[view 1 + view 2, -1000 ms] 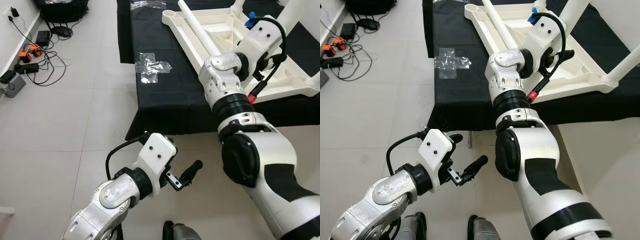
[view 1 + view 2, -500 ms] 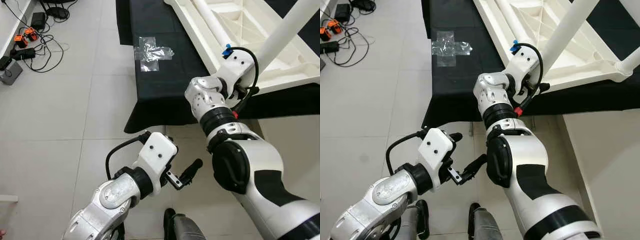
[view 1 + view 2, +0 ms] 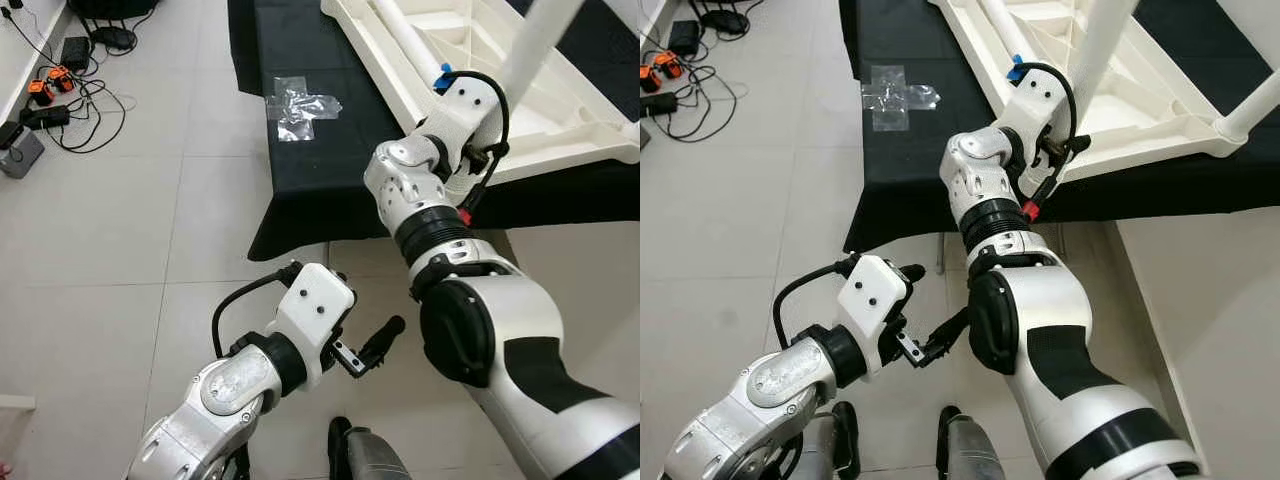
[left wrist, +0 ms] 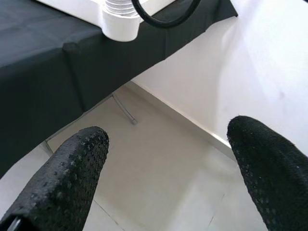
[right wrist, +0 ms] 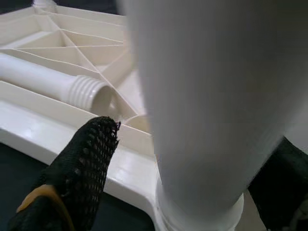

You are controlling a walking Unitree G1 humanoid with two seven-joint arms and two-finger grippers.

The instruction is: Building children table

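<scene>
The upturned white table top [image 3: 520, 90] lies at the near edge of the black-draped bench [image 3: 330, 170]: stiff, light, slick plastic, best held by its upright leg [image 3: 1102, 50]. The right gripper [image 3: 1065, 150], open around that leg, now sits nearer its socket. The left gripper [image 3: 365, 345] hangs wide open.

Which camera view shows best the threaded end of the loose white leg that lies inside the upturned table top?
The right wrist view shows it best: the threaded end of the loose leg is near and its ridges are plain. Both eye views show this leg lying in the table top, but its end is hidden behind the right arm.
</scene>
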